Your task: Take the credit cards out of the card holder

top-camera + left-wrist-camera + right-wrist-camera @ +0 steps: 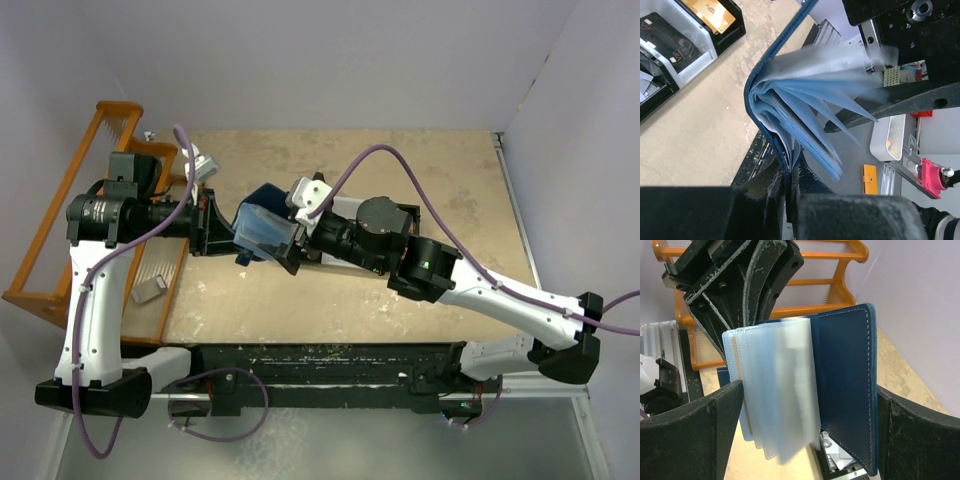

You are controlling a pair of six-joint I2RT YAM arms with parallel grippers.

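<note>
Card holder (pixel 845 385), the small navy-blue folding wallet with clear plastic sleeves (pixel 775 390), hangs open in the air between my two arms, above the beige tabletop (pixel 400 170). My left jaws are pressed together on the edge of one cover. They pinch it so that the spine stands just beyond their tips and the sleeves fan out away from them. My right jaws are spread wide and straddle the card holder. The sleeves sit just inside one jaw and the free navy cover just inside the other, and neither is clearly touched.

The sleeves are blurred, so I cannot tell whether any card is left in them. Beyond the left jaws, down on the tabletop, a black compartment tray (pixel 736 24) holds a black card (pixel 670 42) and a gold card (pixel 710 12). From that I judge some cards are already out and I am on the step of passing the card holder from my left jaws to my right. Next I need to close the right jaws on the card holder itself. They should close on the whole card holder and take it over as the left jaws open.
</note>
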